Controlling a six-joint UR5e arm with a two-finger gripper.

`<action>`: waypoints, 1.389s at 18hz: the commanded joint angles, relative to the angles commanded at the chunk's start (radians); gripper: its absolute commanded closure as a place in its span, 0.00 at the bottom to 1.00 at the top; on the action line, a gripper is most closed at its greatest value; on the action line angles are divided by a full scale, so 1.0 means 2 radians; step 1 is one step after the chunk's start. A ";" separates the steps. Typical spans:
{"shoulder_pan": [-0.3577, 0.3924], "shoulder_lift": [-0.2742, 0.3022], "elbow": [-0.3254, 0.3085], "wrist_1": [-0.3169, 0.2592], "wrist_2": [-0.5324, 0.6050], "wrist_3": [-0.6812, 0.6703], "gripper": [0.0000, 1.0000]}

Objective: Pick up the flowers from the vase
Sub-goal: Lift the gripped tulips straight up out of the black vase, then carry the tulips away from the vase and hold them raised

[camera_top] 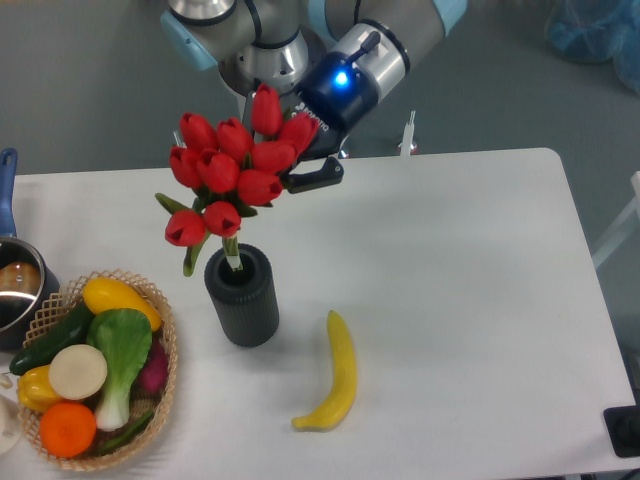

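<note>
Gripper (pixel 290 165) clamped on flowers (pixel 232 170) — stem tips barely inside vase (pixel 241 298) mouth. Lift straight up — no sideways drag, or vase tips.

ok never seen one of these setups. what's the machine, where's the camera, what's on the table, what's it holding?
One fixed camera looks down at a white table from the front. The grey and light-blue machine at the top is a robot arm; its dark tip with the blue light carries a two-finger claw.

The claw is shut on the flowers, a bunch of red tulips, held above the vase, a dark ribbed cylinder. A pale stem tip sits right at the vase's mouth, so the bunch looks almost out, not clearly free.

Also on the table: a banana right of the vase, a wicker basket of vegetables and fruit at lower left, and a metal pot with a blue handle at the left edge.
</note>
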 joint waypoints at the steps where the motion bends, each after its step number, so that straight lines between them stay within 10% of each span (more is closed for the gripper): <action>1: 0.002 -0.001 0.003 -0.001 -0.006 -0.008 0.94; 15: 0.051 -0.042 0.038 0.002 -0.001 0.008 0.94; 25: 0.080 -0.048 0.035 0.000 0.324 0.162 0.89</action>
